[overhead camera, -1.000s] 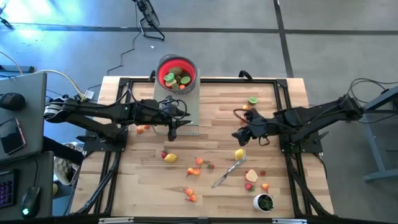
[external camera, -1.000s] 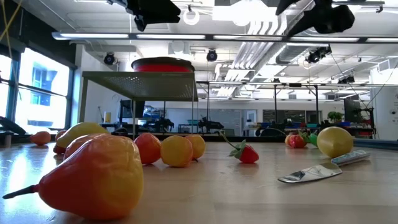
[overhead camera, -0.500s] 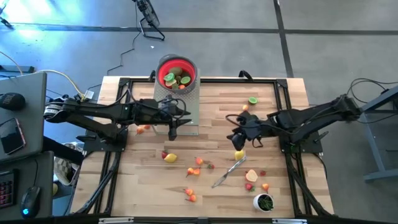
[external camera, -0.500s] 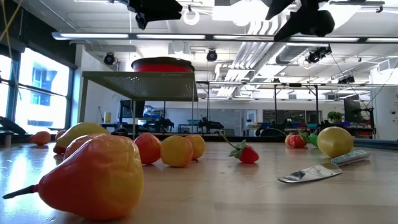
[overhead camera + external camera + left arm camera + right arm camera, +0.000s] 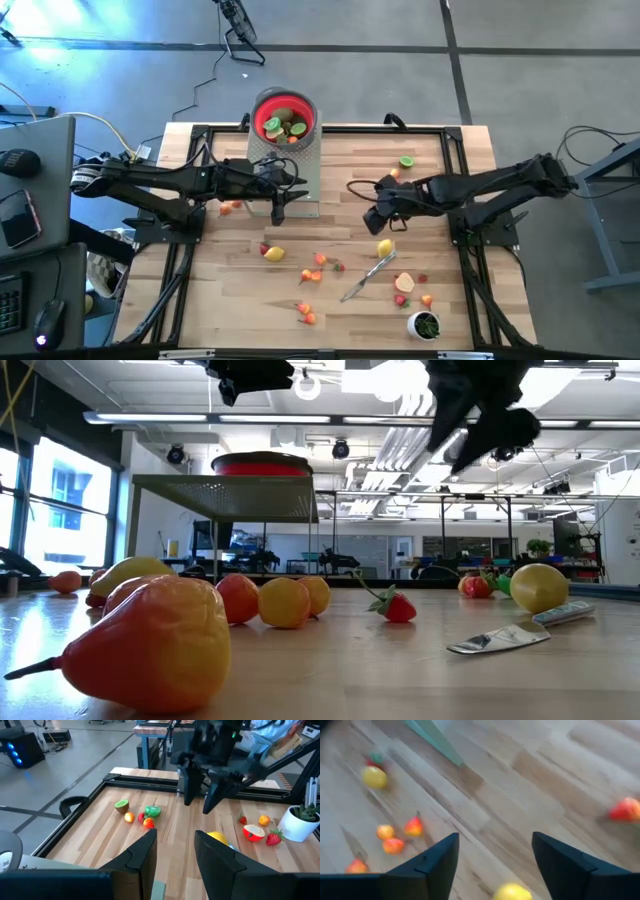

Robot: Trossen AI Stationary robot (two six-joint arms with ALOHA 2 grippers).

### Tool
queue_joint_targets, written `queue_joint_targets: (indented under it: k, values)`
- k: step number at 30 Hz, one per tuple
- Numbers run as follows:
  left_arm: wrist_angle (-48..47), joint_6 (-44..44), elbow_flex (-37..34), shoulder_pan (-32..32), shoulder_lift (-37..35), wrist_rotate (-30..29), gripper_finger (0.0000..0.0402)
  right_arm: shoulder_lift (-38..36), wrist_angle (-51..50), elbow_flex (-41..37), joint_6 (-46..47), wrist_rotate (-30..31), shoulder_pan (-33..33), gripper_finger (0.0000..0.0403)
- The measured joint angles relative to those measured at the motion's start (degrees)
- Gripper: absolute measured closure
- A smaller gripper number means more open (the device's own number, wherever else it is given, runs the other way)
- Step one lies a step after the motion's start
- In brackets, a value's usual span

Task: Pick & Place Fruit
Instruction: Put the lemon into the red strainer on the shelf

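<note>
Spanning most of the overhead picture, the wooden surface (image 5: 340,185) is bordered by a dark frame along its edges, and its widest bare stretch lies in the middle, between the two arms and the far edge. The red bowl (image 5: 283,116) sits on a grey stand at the far edge, already holding several green and tan pieces. The left end effector (image 5: 277,205) hangs near the front of that stand, its fingers (image 5: 142,855) a moderate gap apart with nothing between them. The right end effector (image 5: 372,222) is over the middle of the surface, jaws spread wide and empty (its wrist view shows only wood and part of the lemon between the fingers (image 5: 437,862)), just above and beside the yellow lemon (image 5: 385,248).

The fruit (image 5: 318,261) is scattered mostly over the near half: a yellow piece and a red one toward the left, a small cluster of orange and red ones in the middle, and more by the near right corner beside the small white cup (image 5: 424,324). A halved lime (image 5: 406,161) lies near the far right edge. The silver knife (image 5: 366,277) lies at a slant just on the near side of the lemon.
</note>
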State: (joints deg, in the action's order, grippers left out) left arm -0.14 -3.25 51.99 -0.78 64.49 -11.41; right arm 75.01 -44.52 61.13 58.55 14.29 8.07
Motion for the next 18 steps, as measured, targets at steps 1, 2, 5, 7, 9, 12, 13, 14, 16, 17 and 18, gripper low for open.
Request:
queue_joint_targets:
  k: [1, 2, 5, 7, 9, 12, 13, 14, 16, 17, 18]
  values:
    - [-0.1, 0.0, 0.0, 0.0, 0.0, 0.0, 0.0275, 0.8, -0.2, 0.0, 0.1, -0.4, -0.5, 0.0147]
    - [-0.2, 0.0, 0.0, 0.0, 0.0, 0.0, 0.0275, 1.4, -0.1, 0.2, 0.4, -0.8, -0.9, 0.0136]
    - [-0.4, 0.0, 0.0, 0.0, 0.0, 0.0, 0.0275, 2.5, -3.0, 0.1, 4.0, -1.6, -1.7, 0.0101]
    - [-1.0, 0.0, 0.0, 0.0, 0.0, -0.1, 0.0275, 3.4, -3.8, 0.1, 7.3, -3.9, -2.1, 0.0082]
    - [-1.2, 0.0, 0.0, 0.0, 0.0, -0.1, 0.0275, 3.9, -6.1, 0.1, 11.4, -6.6, -2.2, 0.0069]
    - [-1.4, 0.0, 0.0, 0.0, 0.0, -0.1, 0.0275, 5.2, -7.3, 0.1, 13.3, -9.6, -2.0, 0.0062]
    - [-1.4, 0.0, 0.0, 0.0, 0.0, -0.1, 0.0275, 5.4, -7.9, 0.1, 13.4, -10.4, -1.8, 0.0062]
    - [-1.4, 0.0, 0.0, 0.0, 0.0, -0.1, 0.0275, 5.9, -8.0, 0.0, 13.4, -11.1, -1.5, 0.0063]
    - [-1.7, 0.0, 0.0, 0.0, 0.0, -0.1, 0.0275, 7.0, -8.1, -0.3, 13.5, -12.6, -1.2, 0.0066]
    - [-1.8, -0.1, 0.0, 0.0, 0.0, -0.1, 0.0275, 7.2, -8.2, -0.5, 13.7, -13.2, -1.1, 0.0068]
    - [-1.8, -0.2, 0.0, 0.0, 0.0, -0.1, 0.0275, 7.4, -8.0, -0.9, 13.7, -13.3, -0.8, 0.0071]
